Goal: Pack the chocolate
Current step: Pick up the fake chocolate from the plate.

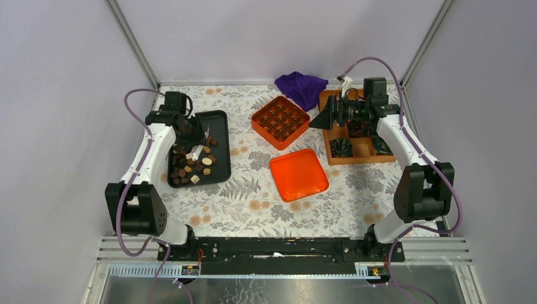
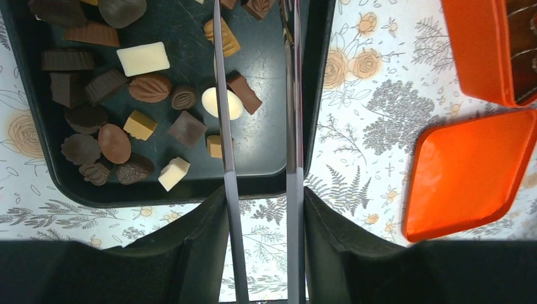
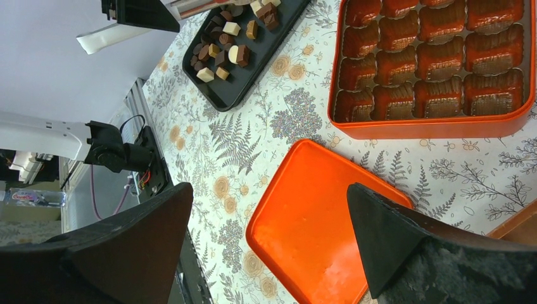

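my left gripper: narrow, empty, over black tray, centre frame | chocolate upper left | my right gripper: wide, empty

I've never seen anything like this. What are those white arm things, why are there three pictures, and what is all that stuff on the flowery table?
They are two robot arms bolted at the table's near edge, each ending in a two-fingered claw. One picture looks down from above; the other two come from cameras on each wrist, so you see each claw's own fingers.

On the table lie a black tray of loose chocolates, dark, light brown and cream; an orange box with empty moulded cups; its orange lid lying flat beside it; a purple cloth; and a wooden compartment tray.

The left claw hangs over the black tray, its thin fingers partly apart with nothing between them. The right claw stands wide open and empty.
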`<action>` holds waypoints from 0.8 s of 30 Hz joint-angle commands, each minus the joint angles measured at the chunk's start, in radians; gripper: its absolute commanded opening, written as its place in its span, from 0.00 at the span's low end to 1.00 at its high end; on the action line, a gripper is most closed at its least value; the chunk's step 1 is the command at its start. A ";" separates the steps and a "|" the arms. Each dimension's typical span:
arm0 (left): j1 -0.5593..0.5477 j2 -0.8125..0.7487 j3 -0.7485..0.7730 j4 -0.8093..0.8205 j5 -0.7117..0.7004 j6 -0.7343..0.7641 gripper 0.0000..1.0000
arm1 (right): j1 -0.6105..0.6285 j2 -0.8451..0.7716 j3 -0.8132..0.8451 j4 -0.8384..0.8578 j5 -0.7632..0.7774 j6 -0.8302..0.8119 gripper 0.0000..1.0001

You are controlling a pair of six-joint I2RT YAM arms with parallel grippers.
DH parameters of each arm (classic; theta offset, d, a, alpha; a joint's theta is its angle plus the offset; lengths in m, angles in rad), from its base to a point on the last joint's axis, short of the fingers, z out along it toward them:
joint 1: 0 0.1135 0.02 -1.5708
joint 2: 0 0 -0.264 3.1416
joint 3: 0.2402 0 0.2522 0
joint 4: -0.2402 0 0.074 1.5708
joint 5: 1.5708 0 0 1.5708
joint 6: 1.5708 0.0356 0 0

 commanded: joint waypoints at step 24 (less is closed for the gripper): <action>0.011 0.216 0.150 -0.036 -0.046 0.179 0.45 | -0.004 -0.011 -0.012 0.038 -0.027 0.004 1.00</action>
